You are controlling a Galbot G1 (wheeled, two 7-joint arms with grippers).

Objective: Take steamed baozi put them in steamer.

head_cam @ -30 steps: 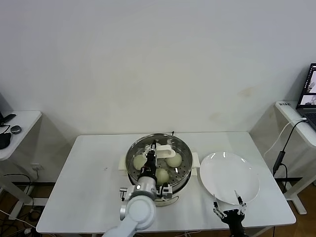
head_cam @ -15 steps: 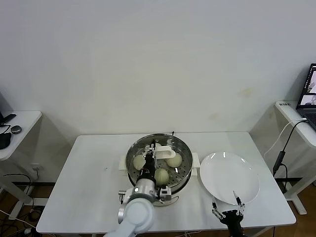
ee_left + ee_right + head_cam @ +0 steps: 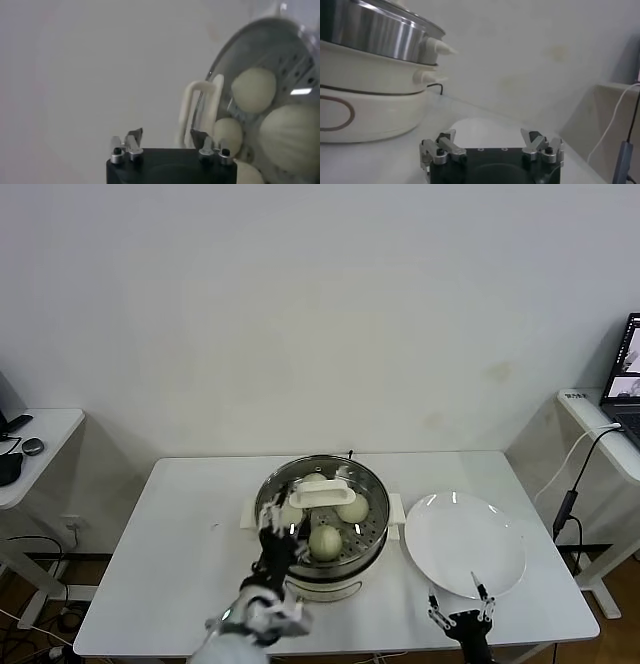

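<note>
At bench (image 3: 180, 524) centre, toward the back edge: steamer (image 3: 322, 519), shiny steel pot on white base, white side handles. Inside on the perforated tray: steamed baozi, four cream buns — one at the near side (image 3: 325, 541), one at the right (image 3: 352, 510), one at the left (image 3: 289, 515) partly hidden, one at the back (image 3: 314, 479) mostly covered by a white handle (image 3: 322, 493) lying across the top. In the left wrist view, buns (image 3: 254, 90) clustered against the steamer wall, white handle loop (image 3: 200, 107) just outside the rim. Left gripper (image 3: 275, 531) over the steamer's front-left rim, jaws released, spread wide, nothing between them. Right gripper (image 3: 458, 609) low at the bench's front edge, just in front of the white round plate (image 3: 465, 544), jaws spread wide, holding nothing; same jaws (image 3: 491, 145) seen apart in the right wrist view, steamer base (image 3: 365, 107) off to one side. Plate right of the steamer, near but apart.
</note>
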